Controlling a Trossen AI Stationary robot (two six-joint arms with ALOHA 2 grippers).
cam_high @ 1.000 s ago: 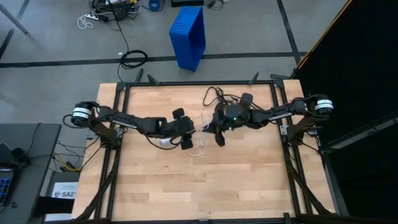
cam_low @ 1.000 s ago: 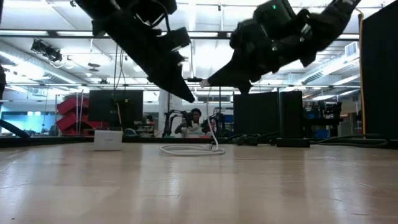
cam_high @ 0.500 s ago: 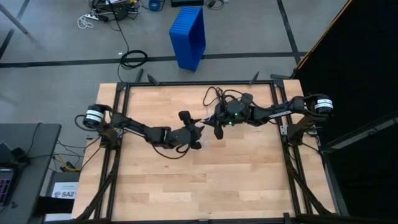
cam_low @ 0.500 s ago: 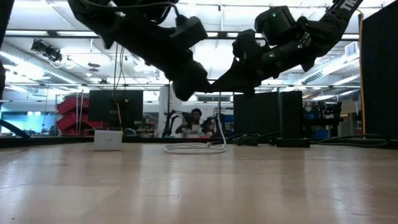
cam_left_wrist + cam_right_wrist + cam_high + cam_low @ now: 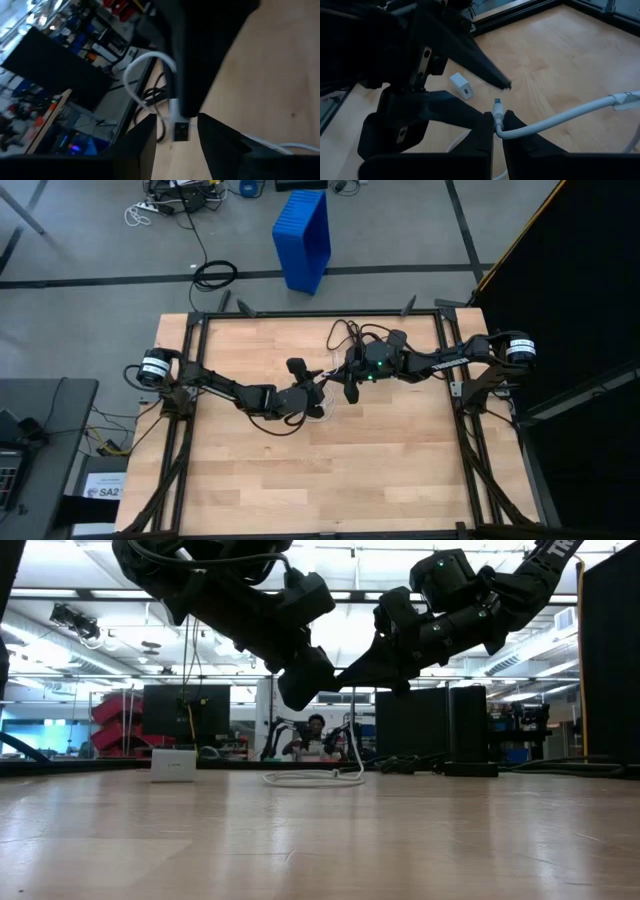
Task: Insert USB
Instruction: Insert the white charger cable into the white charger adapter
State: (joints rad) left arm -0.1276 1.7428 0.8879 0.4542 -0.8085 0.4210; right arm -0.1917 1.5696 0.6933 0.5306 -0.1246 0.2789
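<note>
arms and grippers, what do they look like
Both arms are dark, jointed links with silver-white round housings at the bases. The left gripper and right gripper have long, tapered black fingers. A green light glows on the right arm's wrist.

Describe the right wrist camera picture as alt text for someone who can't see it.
The right gripper, shut on the white USB cable, holds its small plug up above a wooden table. Facing it, the left gripper reaches in with its fingers apart, and a small white charger block lies on the table behind.

Overhead, table-level, 2 close wrist views.
</note>
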